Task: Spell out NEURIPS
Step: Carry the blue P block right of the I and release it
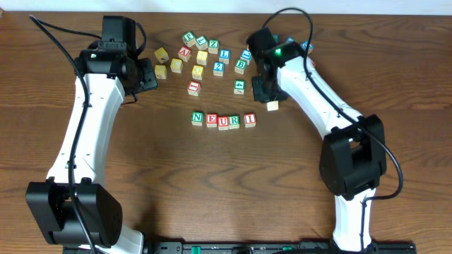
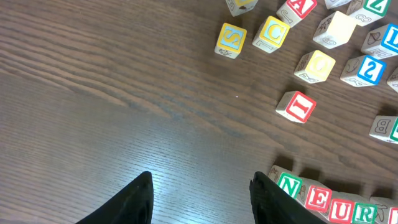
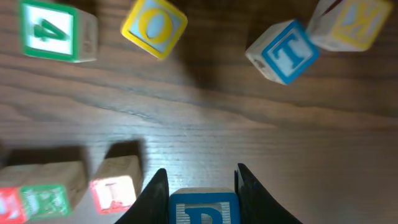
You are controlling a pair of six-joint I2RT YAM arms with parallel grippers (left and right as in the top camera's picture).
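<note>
Presently the right gripper (image 3: 202,179) has both fingers drawn in narrow against the sides of the P cube (image 3: 204,208); its blue letter is cut by the bottom of the wrist view and is read as P on that basis; the cube clears the table (image 1: 212,183).

Position: the P cube sits just off the right-edge end of the row (image 1: 223,121), a little toward the far edge and not yet in line; the row reads N, E, U, R, I and lies near the middle of the surface; its last piece, the I cube (image 1: 249,119), stands apart from the held cube.

Step in hand, as judged: setting down the sixth letter; five are placed, two remain.

Next move calls for: bringing the P cube toward the near edge into line, close beside the I cube without nudging it, letter face up, then letting go.

Left gripper (image 2: 202,199): fingers part open, nothing between them; it hangs over bare wood on the left-edge side of the loose cubes (image 1: 212,56) by the far edge.

Outstanding: the S cube (image 2: 231,39), yellow-framed with a yellow letter, lies among those cubes, within the left wrist's view.
</note>
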